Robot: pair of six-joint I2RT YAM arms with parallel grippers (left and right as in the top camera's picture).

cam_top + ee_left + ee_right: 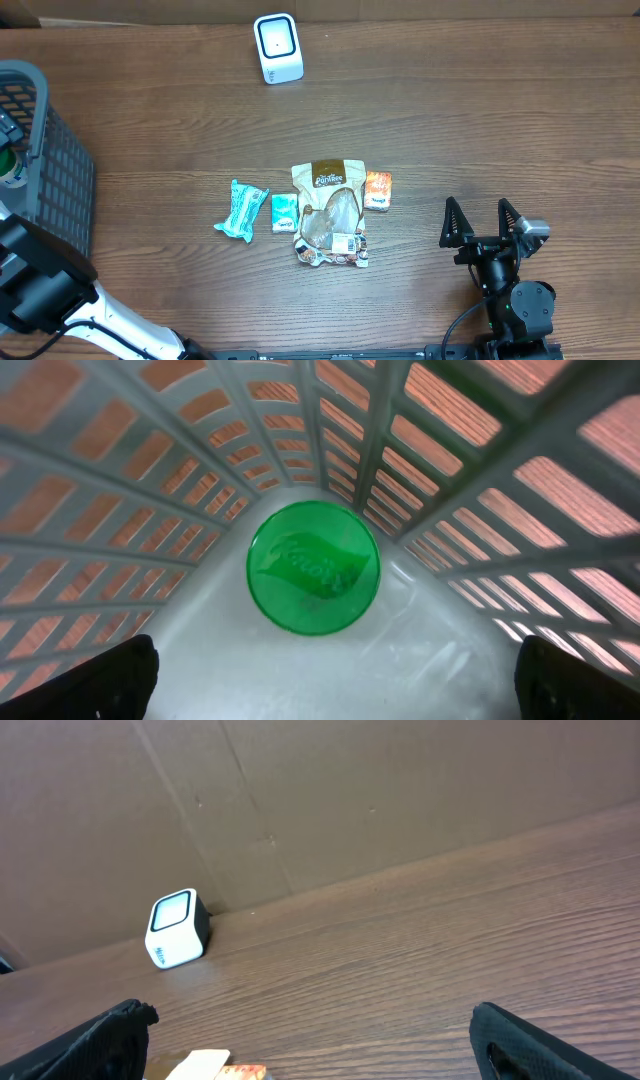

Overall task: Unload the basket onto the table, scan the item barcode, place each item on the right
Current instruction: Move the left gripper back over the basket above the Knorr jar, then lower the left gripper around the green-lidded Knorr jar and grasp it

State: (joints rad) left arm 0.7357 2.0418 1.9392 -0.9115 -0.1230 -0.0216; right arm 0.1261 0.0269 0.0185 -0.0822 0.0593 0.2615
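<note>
Table (500, 120): wood-grain, bearing everything below.
Basket (70, 190): grey lattice, 9 o'clock edge of table.
Snack pouch (330, 205): table centre, lying flat; probably light, soft, crinkly, slippery; white label (345, 243) at its 6 o'clock end, possibly the barcode; best pinched by a sealed edge.
Right gripper (481, 222): 4 o'clock of pouch, well apart; fingers spread wide, empty.
Left gripper (338, 685): down inside basket; fingers spread wide, empty.
Scanner (278, 47): white, upright, 12 o'clock.
Teal packet (241, 209): 9 o'clock of pouch.
Orange packet (378, 190): 2 o'clock, touching pouch.
Green lid (314, 567): basket floor.
</note>
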